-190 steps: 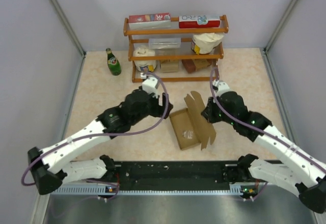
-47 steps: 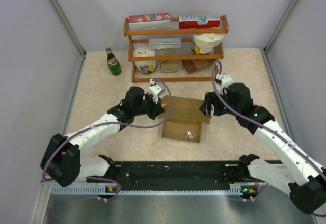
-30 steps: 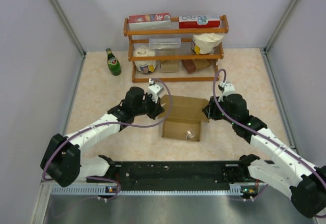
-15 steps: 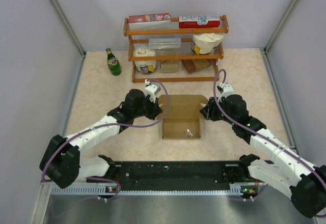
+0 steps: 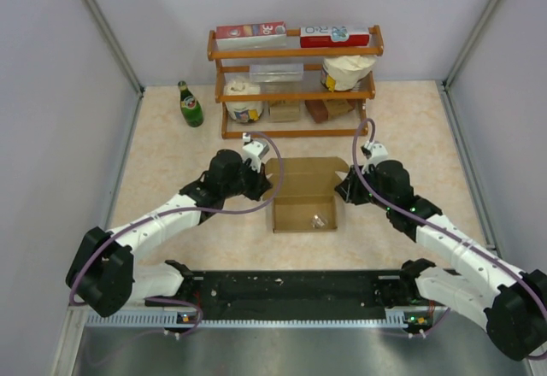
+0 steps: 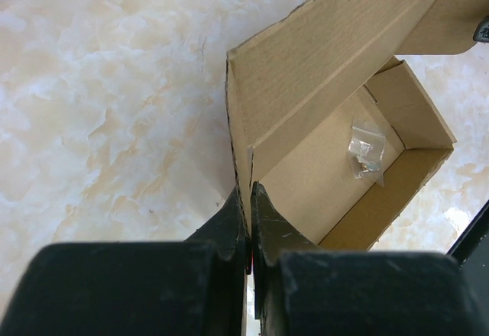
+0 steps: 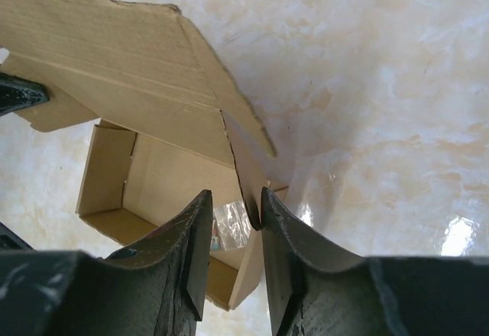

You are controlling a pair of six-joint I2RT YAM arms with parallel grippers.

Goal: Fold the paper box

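Top external: box (image 5: 303,201) sits mid-table in front of the shelf (image 5: 295,51). Its tray is open upward and the lid panel (image 5: 306,173) is raised at the far side.

Left claw (image 5: 263,185) is clenched on the raised lid's left side flap near the far corner. Left wrist view shows both pads pinched flat on the cardboard edge.

Right claw (image 5: 344,190) is at the box's right side. Right wrist view shows its jaws straddling the upright edge of a side flap (image 7: 244,172) with a gap beside the cardboard. That's not a grip yet, so call it released.

Risks, my read:
- Right jaws sit on the very edge of the flap. Closing there could slip off, or crease the flap away from its fold line.
- Left pinch is on one thin lid flap. A sideways pull from the right side could buckle or tear that corner, or drag the whole box.
- Small clear bag (image 6: 367,149) lies loose in the tray and could get caught under a flap.
- Lid may spring back if released before it is tucked.

Surface: pale marbled tabletop (image 5: 171,162), glossy, with glare spots in the right wrist view. It looks slick, so I expect the box to slide easily.

Room: plain grey wall panels (image 5: 77,94) on three sides. Green bottle (image 5: 190,104) stands left of the shelf, well apart from the box.
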